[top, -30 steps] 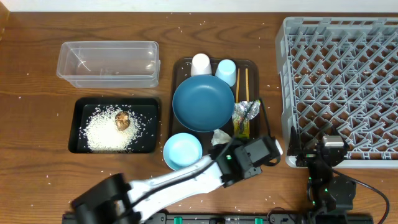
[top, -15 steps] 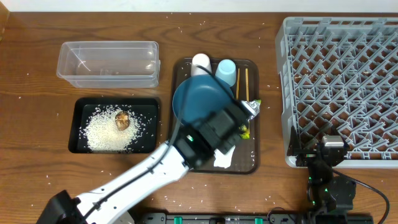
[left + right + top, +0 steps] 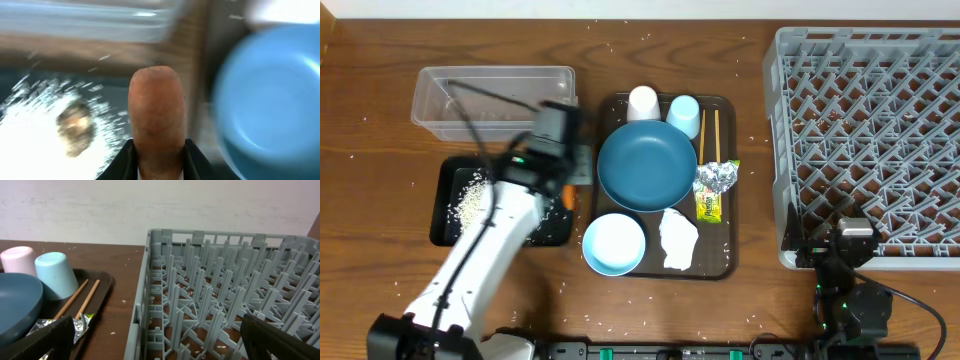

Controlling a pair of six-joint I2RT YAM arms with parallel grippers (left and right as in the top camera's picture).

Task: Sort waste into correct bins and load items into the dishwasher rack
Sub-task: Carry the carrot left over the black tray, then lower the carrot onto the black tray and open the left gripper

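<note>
My left gripper [image 3: 570,190] is shut on the orange carrot [image 3: 156,115], which sticks out between its jaws. It hangs at the right end of the black tray [image 3: 446,236], which holds rice [image 3: 470,200] and a brown lump [image 3: 75,125]. The clear tub [image 3: 490,100] lies behind it. On the brown tray [image 3: 720,265] are the dark-blue plate [image 3: 647,165], the bowl [image 3: 614,243], a white cup [image 3: 643,101], a light-blue cup [image 3: 683,113], chopsticks [image 3: 709,135], foil [image 3: 716,177], a wrapper [image 3: 709,205] and a napkin [image 3: 678,240]. My right gripper [image 3: 157,345] stands open at the front edge of the grey rack [image 3: 870,130].
Loose rice grains are scattered over the wooden table and inside the rack. The left arm's long white link crosses the black tray from the front left and hides part of it. The right arm's base sits at the front right.
The left arm swung from the brown tray's front right corner leftward to the black tray, carrot in its jaws. Bowl and napkin are uncovered. The right arm has not moved.
</note>
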